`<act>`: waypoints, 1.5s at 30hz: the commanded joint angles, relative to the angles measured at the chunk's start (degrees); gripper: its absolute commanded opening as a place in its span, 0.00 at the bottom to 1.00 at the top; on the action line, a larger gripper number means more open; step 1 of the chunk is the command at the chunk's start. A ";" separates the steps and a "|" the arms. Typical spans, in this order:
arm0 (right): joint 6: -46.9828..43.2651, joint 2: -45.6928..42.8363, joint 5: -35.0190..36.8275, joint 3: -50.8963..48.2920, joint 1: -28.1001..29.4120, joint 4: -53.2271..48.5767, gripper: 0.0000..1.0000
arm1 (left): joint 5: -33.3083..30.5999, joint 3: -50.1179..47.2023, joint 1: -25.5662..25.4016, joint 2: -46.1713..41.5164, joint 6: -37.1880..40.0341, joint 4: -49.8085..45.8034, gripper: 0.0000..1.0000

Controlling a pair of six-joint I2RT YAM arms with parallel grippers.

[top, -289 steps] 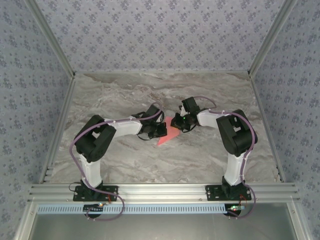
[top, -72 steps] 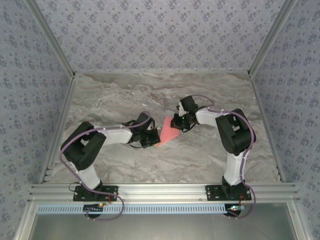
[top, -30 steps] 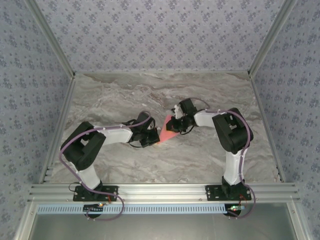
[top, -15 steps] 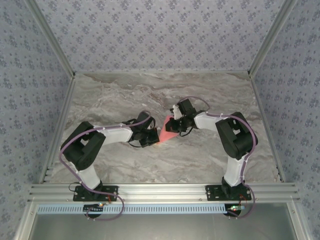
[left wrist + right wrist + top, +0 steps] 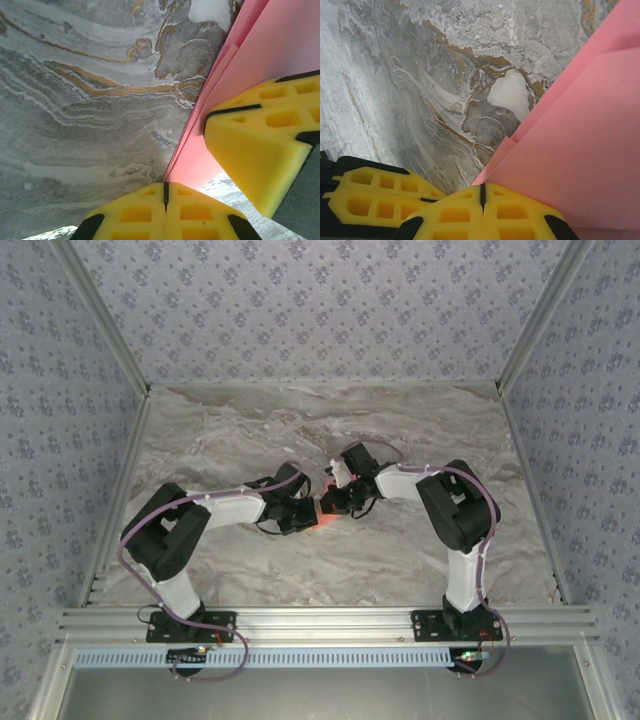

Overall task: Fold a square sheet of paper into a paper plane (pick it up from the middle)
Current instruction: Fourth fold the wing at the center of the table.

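Both arms meet mid-counter (image 5: 420,430). The left gripper (image 5: 305,512) and right gripper (image 5: 334,502) sit nose to nose. The folded pink paper sheet (image 5: 323,521) lies flat on the marbled grey surface between and under them, mostly hidden from above. Left jaws are closed, tips at a pointed corner of the paper; can't tell if they pinch it or just touch it. Right jaws are closed too, tips on the paper's top layer, just right of the left tips. The wrist views show overlapping folded layers with straight edges.
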 commanded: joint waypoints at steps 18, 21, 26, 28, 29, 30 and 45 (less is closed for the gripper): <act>-1.28 6.10 9.49 5.61 -11.92 -2.88 0.00 | -1.28 -4.26 -0.70 3.37 0.23 -8.86 0.00; 1.24 7.60 12.14 8.89 -14.64 -2.40 0.00 | -1.34 -4.68 -0.75 2.94 0.14 -8.90 0.00; 4.28 9.93 14.78 12.57 -18.80 -2.82 0.00 | -1.33 -3.97 -0.78 2.10 0.53 -9.27 0.00; 4.47 9.55 14.67 13.56 -20.23 -2.80 0.00 | -1.16 -3.13 -0.74 2.01 0.88 -9.31 0.00; 4.33 8.98 14.52 13.90 -20.59 -2.98 0.00 | -1.11 -2.60 -0.79 2.01 1.14 -9.37 0.00; 4.09 8.06 14.09 14.16 -20.80 -3.24 0.00 | -1.11 -1.94 -0.78 2.01 1.40 -9.31 0.00; 18.68 -10.69 8.00 -4.30 -17.24 4.53 0.41 | -4.82 13.80 2.27 -4.91 6.50 -10.84 0.56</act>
